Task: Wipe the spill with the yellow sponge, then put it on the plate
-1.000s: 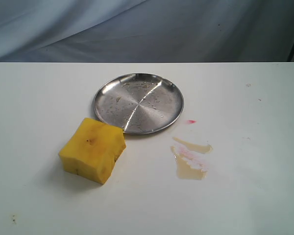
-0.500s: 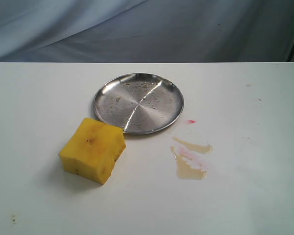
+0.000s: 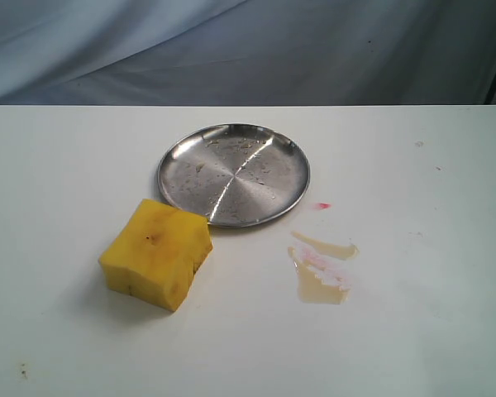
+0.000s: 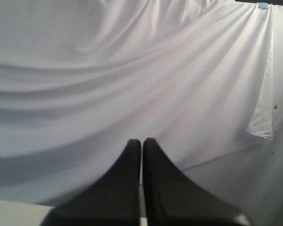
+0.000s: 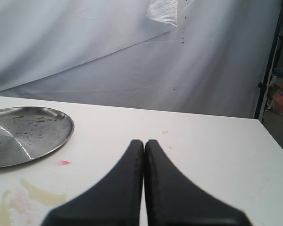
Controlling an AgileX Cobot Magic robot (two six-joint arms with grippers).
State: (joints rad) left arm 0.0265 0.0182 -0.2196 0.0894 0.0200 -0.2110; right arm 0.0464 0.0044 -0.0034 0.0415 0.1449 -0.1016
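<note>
The yellow sponge (image 3: pixel 157 254) lies on the white table, just off the near left rim of the steel plate (image 3: pixel 233 174). The amber spill (image 3: pixel 321 265) with pinkish streaks spreads on the table to the near right of the plate; the right wrist view also shows the spill (image 5: pixel 19 200) and the plate (image 5: pixel 26 134). My right gripper (image 5: pixel 144 141) is shut and empty, above the table beside the spill. My left gripper (image 4: pixel 142 141) is shut and empty, facing the white backdrop cloth. Neither gripper appears in the exterior view.
A tiny red dot (image 3: pixel 321 205) marks the table between plate and spill. Grey-white cloth (image 3: pixel 248 50) hangs behind the table's far edge. A dark stand (image 5: pixel 268 61) rises beyond the table's right side.
</note>
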